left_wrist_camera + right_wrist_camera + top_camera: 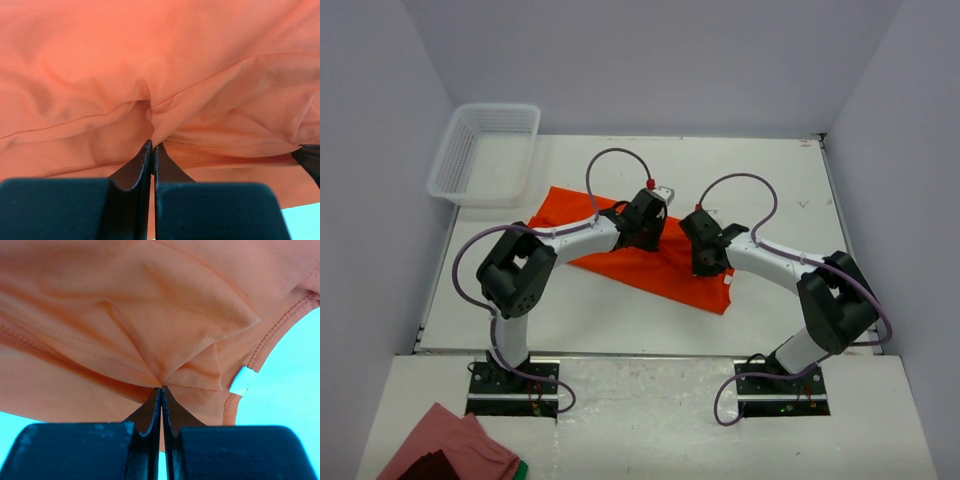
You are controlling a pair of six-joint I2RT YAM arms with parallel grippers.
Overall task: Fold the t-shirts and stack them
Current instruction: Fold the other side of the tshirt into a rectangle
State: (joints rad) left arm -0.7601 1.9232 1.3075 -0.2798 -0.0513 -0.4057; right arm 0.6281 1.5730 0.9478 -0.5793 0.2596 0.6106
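Jaws of the left gripper [152, 150] closed tight on a pinched fold of the plain bright orange-red thin-fabric t-shirt [160, 65], right gripper [161, 390] likewise clamped on gathered pleats beside what may be a collar tag [242, 381], shirt rumpled, lying just right of the white mesh plastic basket [457, 150]

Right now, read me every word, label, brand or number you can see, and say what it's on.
No readable text in any view.
The white tag by the neckline of the t-shirt: no legible print.
The faint marks on the table: too small to read.
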